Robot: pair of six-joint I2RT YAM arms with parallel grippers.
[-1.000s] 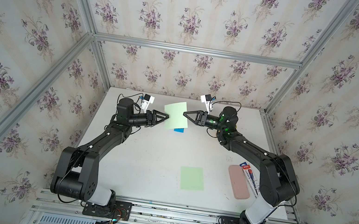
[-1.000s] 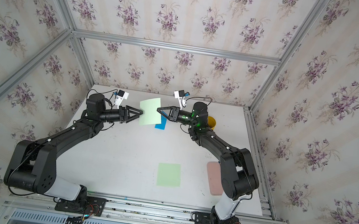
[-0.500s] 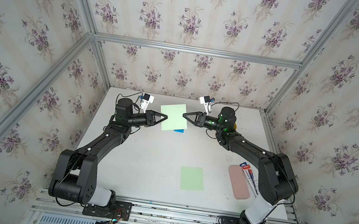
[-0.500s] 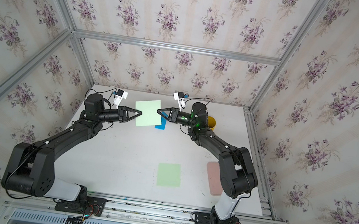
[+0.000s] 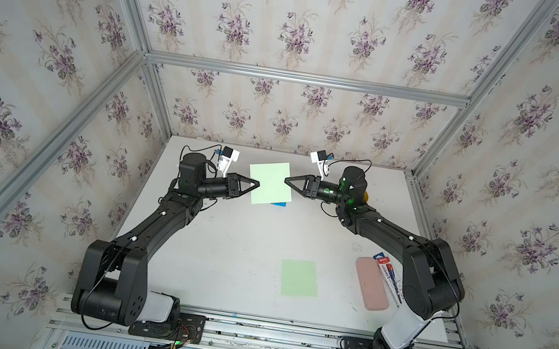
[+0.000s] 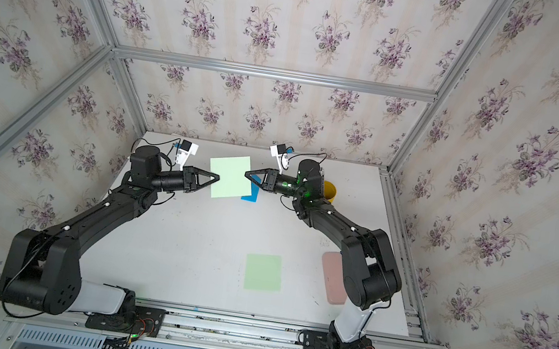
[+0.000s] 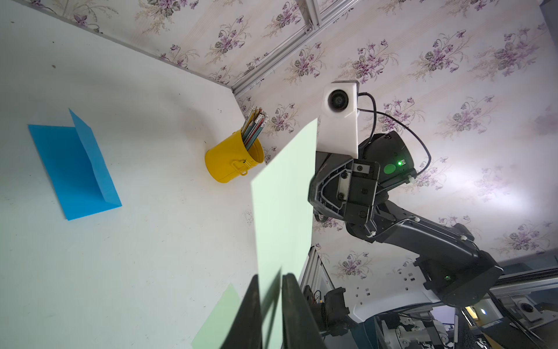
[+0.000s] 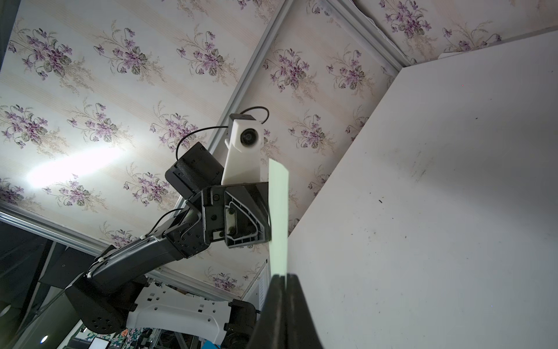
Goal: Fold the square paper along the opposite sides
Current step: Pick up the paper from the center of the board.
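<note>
Left gripper (image 5: 256, 184) has nearly closed since a second ago — now it's about to pinch one side of the green square paper (image 5: 271, 183), right gripper (image 5: 287, 181) clamped on the opposite side. Sheet hangs in the air over the far end of the table (image 5: 220, 249). I'd bring both edges together slowly, corners lined up, then crease — tugging apart could tear it

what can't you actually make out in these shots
- blue paper: in both top views the held green sheet covers most of it.
- yellow pencil cup: in a top view the right arm hides all but a sliver.
- left jaws: cut off by the left wrist view's bottom edge; grip on the sheet unclear.
- pen pack: print too small in a top view.
</note>
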